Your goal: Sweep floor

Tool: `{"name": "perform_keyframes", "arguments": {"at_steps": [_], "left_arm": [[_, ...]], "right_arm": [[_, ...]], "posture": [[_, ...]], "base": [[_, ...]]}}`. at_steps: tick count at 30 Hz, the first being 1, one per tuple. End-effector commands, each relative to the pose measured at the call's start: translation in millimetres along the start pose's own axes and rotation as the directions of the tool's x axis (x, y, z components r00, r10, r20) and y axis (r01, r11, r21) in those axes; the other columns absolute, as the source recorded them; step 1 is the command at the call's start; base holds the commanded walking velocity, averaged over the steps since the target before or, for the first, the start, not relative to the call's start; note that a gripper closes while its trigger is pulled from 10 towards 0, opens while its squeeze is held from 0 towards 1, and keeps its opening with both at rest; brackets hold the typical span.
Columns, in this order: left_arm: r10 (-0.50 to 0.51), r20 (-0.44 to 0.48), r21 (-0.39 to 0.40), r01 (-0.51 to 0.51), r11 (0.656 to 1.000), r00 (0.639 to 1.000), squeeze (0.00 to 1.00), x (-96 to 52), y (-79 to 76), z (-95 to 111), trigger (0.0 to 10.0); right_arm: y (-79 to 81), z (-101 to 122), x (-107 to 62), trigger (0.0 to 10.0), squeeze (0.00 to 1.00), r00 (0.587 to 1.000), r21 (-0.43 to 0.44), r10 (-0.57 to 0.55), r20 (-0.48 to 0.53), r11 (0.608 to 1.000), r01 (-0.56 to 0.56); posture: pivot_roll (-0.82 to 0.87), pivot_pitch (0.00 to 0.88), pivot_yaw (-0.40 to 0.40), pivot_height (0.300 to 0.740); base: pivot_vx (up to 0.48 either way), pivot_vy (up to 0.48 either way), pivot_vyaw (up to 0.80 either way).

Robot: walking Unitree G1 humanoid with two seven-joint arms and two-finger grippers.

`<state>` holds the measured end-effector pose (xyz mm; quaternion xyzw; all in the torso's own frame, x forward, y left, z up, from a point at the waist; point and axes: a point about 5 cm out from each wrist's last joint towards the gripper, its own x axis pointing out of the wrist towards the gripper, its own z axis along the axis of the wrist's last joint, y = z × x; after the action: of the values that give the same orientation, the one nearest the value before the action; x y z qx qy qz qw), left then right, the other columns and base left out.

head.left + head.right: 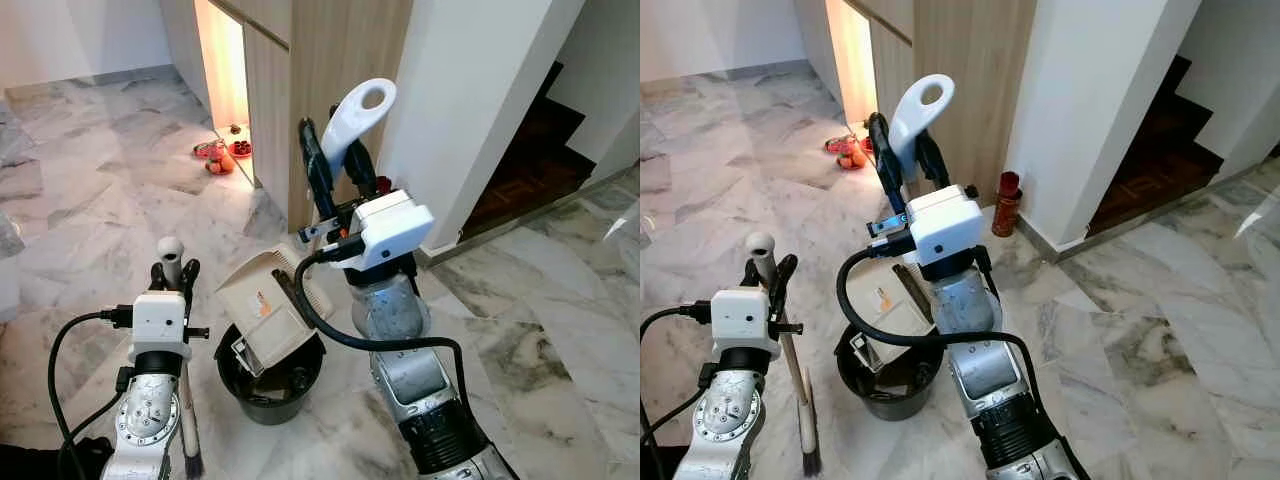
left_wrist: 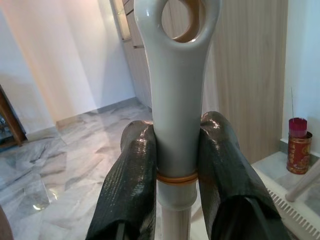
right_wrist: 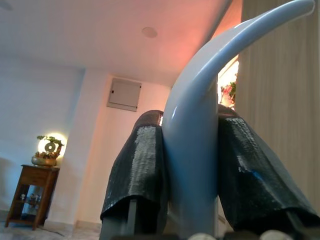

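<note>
**Dustpan tipped over the bin**

The bin's [image 1: 268,385] contents were hidden behind the dustpan [image 1: 268,305], which tilted into its mouth at lower centre. The right gripper's [image 1: 340,165] fingers clamped the dustpan's looped handle [image 1: 358,115]. The left gripper's [image 1: 172,272] fingers clasped the broom [image 1: 800,395], lower left, bristles on the floor [image 1: 100,200].

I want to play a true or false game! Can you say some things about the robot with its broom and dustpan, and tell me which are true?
1. The right gripper holds the dustpan by its white loop handle. True.
2. The dustpan is tipped over a black bucket. True.
3. The left gripper is empty. False: it grips the broom handle.
4. The bucket is red. False: it is black.
5. The floor is carpet. False: it is marble tile.
</note>
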<state>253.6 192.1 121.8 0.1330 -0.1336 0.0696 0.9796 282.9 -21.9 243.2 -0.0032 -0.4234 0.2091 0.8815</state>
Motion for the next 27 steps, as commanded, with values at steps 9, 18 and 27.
{"name": "perform_keyframes", "arguments": {"at_steps": [9,18,27], "left_arm": [[-0.01,0.06,0.02,0.009,1.0,0.998,0.0,3.5,-1.4,10,10.0],[-0.011,0.059,0.022,0.01,1.0,0.998,0.0,3.1,-1.2,10,10.0],[-0.018,0.059,0.019,0.017,1.0,0.998,0.0,2.5,-2.6,10,10.0]], "right_arm": [[9.7,26,5.7,10.0,0.0,0.981,-0.113,0.094,0.169,0.991,-0.075],[11.7,25,4.0,10.0,0.0,0.98,-0.147,0.113,0.167,0.985,-0.088],[16.1,25,1.9,10.0,0.0,0.973,-0.192,0.15,0.177,0.975,-0.115]], "posture": [[0.12,0.05,-0.07,0.74],[0.12,0.051,-0.07,0.74],[0.11,0.044,-0.065,0.74]], "base": [[0.0,0.0,0.0],[0.0,0.0,0.0],[0.0,0.0,0.0]]}}
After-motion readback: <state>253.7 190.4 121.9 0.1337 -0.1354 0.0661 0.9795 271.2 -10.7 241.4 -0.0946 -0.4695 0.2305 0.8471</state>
